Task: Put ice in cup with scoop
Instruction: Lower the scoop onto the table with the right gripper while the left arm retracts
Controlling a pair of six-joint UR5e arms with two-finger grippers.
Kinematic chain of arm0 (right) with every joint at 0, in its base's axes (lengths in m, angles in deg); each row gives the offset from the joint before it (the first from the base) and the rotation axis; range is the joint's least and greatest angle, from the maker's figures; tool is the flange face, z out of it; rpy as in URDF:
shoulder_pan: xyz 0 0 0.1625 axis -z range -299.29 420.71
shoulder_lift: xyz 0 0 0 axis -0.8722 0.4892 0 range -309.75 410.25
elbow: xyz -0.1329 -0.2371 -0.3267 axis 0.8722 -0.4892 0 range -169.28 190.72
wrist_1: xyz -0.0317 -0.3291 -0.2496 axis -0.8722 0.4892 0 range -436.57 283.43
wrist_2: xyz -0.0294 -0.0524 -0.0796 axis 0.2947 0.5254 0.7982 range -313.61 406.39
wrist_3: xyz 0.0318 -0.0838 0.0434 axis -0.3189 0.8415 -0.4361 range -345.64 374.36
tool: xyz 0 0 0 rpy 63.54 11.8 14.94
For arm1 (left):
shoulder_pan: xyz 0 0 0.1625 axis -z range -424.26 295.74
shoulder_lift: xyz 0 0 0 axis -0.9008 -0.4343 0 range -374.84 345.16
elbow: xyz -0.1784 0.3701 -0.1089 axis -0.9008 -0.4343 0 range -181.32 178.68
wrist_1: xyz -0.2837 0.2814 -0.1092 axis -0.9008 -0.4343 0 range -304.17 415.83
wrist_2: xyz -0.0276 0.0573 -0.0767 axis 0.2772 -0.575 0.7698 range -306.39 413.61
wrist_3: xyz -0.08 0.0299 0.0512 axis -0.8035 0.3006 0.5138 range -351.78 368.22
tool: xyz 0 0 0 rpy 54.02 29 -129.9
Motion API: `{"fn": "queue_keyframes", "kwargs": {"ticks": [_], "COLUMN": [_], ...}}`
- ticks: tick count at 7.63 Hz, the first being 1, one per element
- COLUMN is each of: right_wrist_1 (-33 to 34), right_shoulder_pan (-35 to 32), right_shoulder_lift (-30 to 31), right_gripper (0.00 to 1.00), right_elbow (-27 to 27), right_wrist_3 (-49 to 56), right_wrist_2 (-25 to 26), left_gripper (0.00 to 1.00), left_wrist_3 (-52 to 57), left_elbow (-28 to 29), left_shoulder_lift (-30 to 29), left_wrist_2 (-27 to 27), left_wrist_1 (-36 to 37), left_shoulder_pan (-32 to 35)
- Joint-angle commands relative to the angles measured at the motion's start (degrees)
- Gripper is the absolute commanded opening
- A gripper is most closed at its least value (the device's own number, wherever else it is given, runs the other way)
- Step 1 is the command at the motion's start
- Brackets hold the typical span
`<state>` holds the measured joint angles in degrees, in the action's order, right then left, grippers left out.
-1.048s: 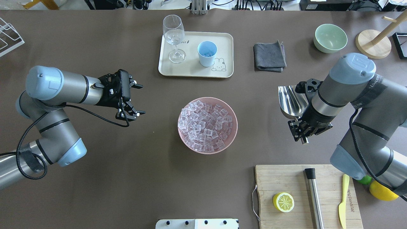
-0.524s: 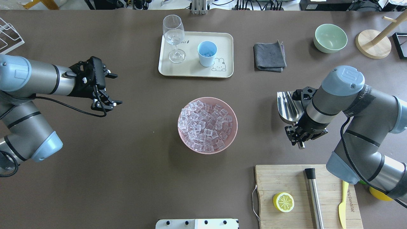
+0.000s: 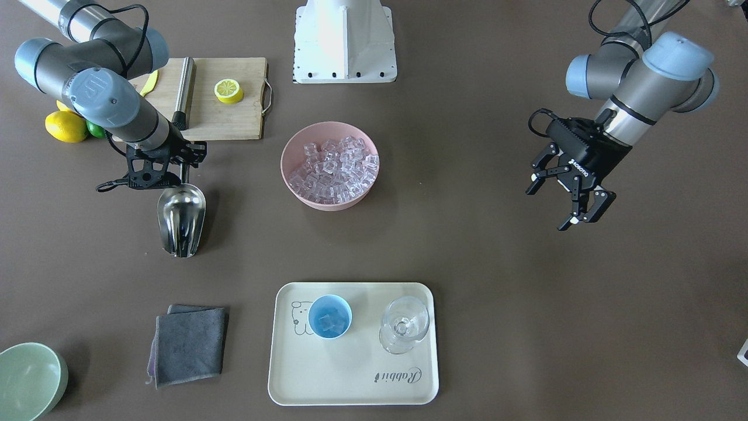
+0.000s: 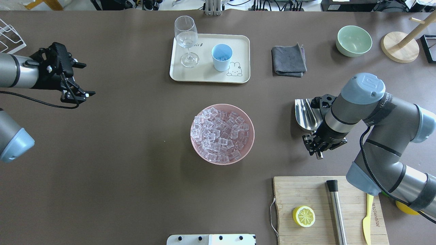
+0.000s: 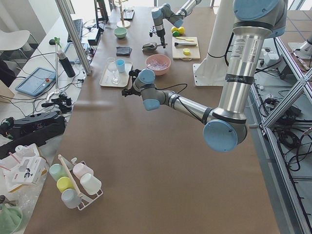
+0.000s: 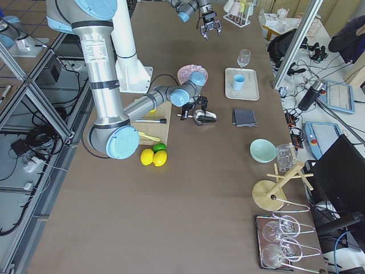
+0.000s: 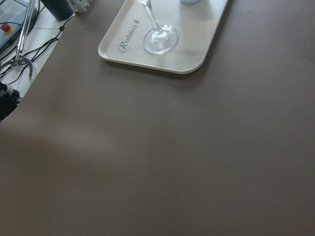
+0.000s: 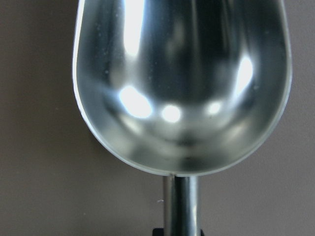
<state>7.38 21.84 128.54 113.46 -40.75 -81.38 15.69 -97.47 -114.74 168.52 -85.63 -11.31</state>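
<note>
Right end effector (image 4: 319, 145) grips empty shiny steel scoop (image 3: 181, 219), left end effector (image 4: 89, 78) gapes; next likely letting go of the scoop on the table

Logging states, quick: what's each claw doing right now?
Left claw: open, empty.
Right claw: shut on the scoop, by its handle.

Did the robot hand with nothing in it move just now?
Yes. The left gripper has pulled away from the pink bowl, going left and slightly up in the overhead view.
</note>
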Motion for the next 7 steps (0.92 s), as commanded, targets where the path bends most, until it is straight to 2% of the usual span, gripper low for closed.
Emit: {"fn": "queue_keyframes", "kwargs": {"ticks": [1, 4, 7], "right_wrist_1": [-0.10, 0.68, 1.39], "right_shoulder_pan": [0.02, -0.85, -5.05], "right_shoulder_lift": [-0.16, -0.25, -0.07], "right_gripper": [1.00, 1.00, 1.00], "right_elbow": [0.44, 2.54, 4.92], "right_wrist_3": [0.62, 0.71, 3.06], "right_wrist_2": [-0.46, -0.56, -0.29], "left_gripper": [0.98, 0.98, 0.98], "left_wrist_3": [0.00, -0.26, -4.83], "left_elbow": [-0.62, -0.97, -0.97], "left_shoulder_lift": [3.64, 5.93, 9.09], "left_wrist_2": [-0.03, 0.84, 6.80], "left_wrist_1": [5.98, 15.48, 22.86], "left_shoulder_pan": [8.27, 16.98, 24.89]}}
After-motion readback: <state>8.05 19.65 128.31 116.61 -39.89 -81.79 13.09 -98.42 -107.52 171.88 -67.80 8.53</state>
